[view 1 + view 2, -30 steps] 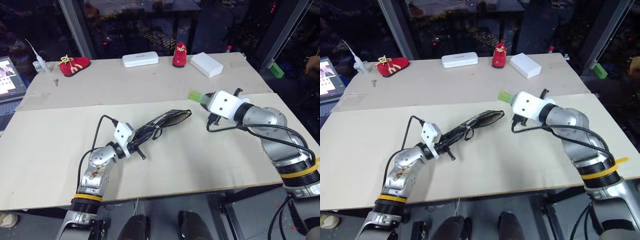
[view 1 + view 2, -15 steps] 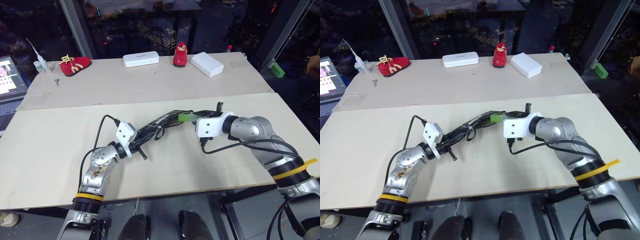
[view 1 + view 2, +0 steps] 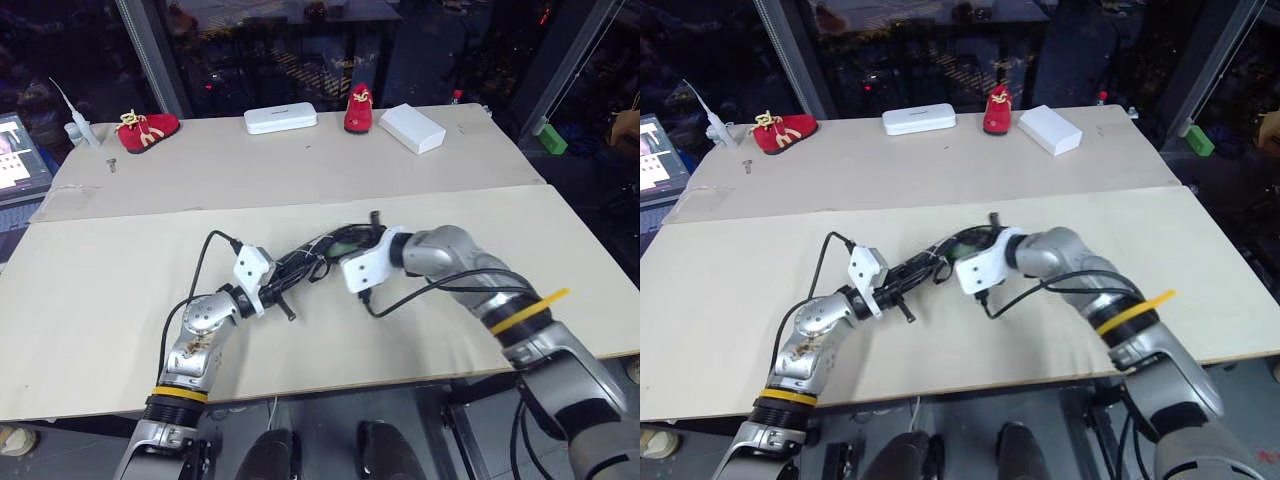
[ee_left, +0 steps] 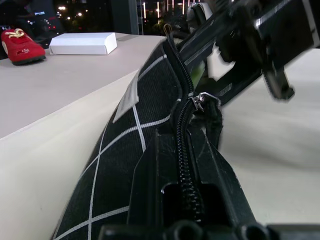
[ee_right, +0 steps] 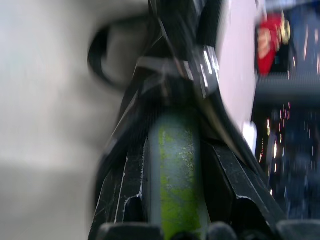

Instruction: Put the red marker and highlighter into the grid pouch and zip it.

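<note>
Left gripper clamped shut on the zipper edge of the grid pouch, holding it off the table. Right gripper pinches the highlighter, nose at the pouch mouth. Best to feed it straight along the opening, clear of the zipper pull, releasing only once well inside. Red marker not spotted.

Head eyes look down over the table; wrist cameras sit close against the grid pouch.
</note>
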